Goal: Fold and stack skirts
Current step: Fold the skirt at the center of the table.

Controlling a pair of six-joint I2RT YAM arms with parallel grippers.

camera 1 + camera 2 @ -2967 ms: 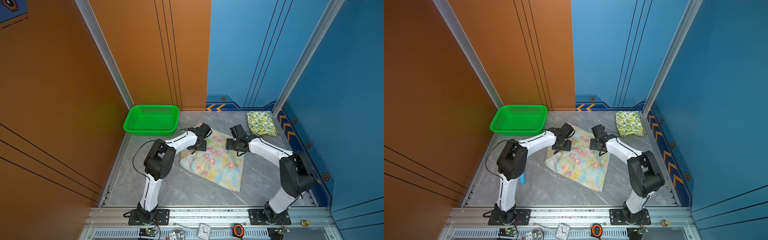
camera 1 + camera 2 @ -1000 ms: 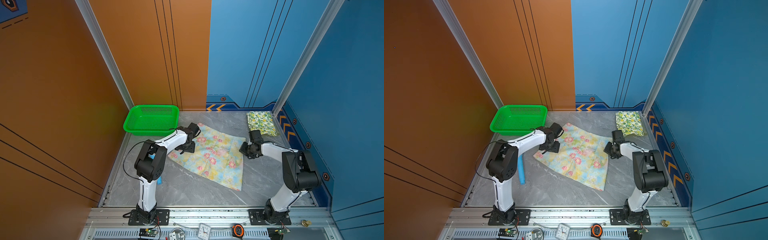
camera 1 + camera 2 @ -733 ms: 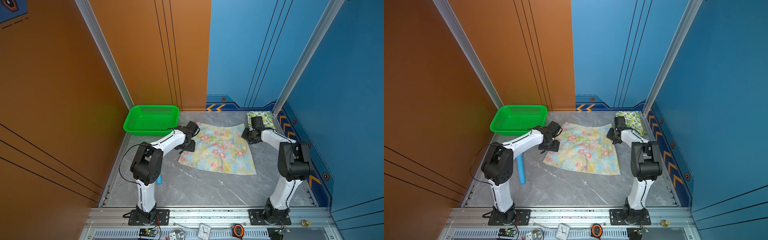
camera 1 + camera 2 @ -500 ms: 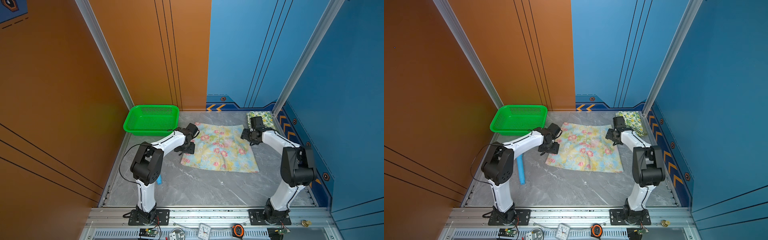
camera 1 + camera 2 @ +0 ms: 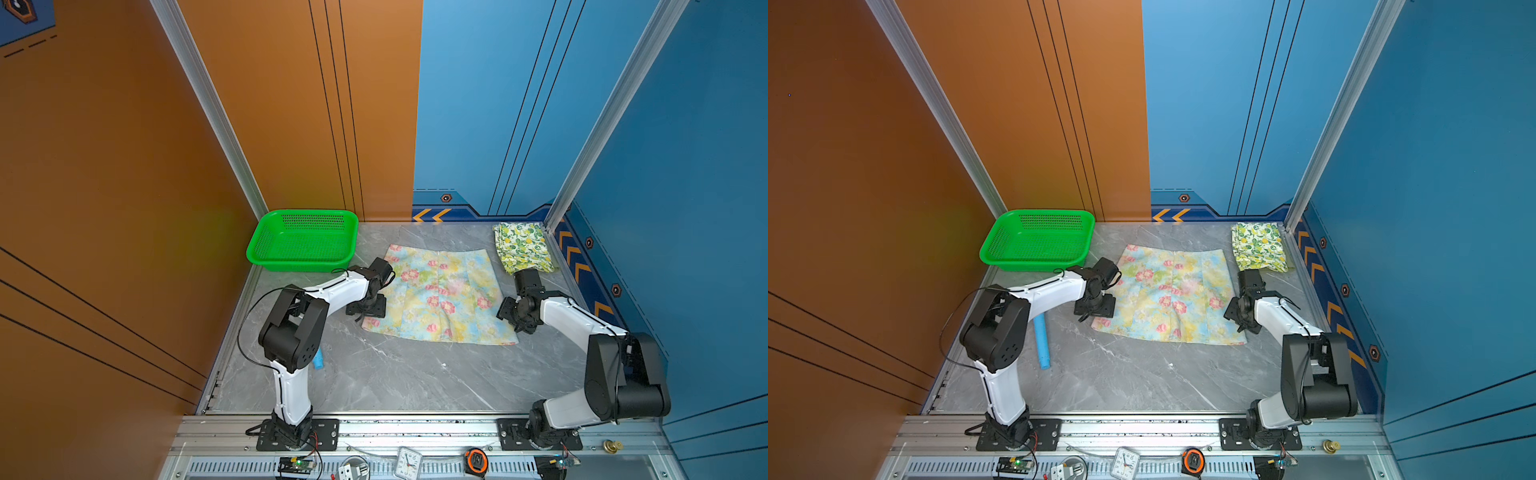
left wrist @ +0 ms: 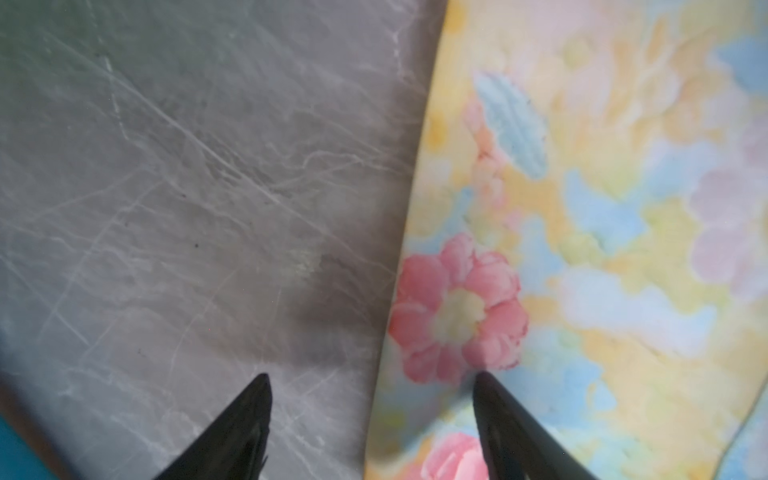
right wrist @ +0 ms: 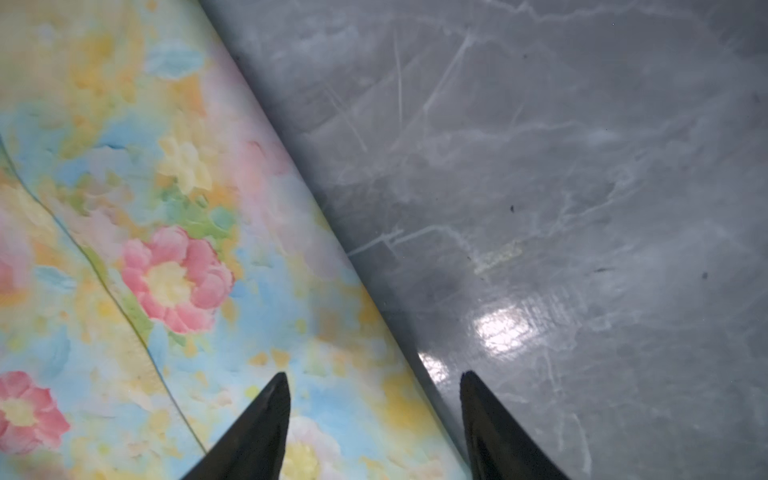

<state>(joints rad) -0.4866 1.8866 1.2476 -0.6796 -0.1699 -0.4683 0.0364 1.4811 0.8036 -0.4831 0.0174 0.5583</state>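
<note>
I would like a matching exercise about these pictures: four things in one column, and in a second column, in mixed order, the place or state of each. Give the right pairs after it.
Column 1
1. pastel flowered skirt
2. lemon-print skirt
3. green basket
4. light-blue toy

Column 2
a. in the far left corner
b. folded, in the far right corner
c. lying along the left edge, on the near side
d. spread flat in the middle

Pairs: 1-d, 2-b, 3-a, 4-c

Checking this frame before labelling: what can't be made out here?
- Light-blue tube: upper end hidden behind the left arm, both top views.
- Lemon skirt: fold layers too small, top views.
- Left gripper, right gripper: finger bases cut off by wrist-view edges; contact with floral skirt unclear.
</note>
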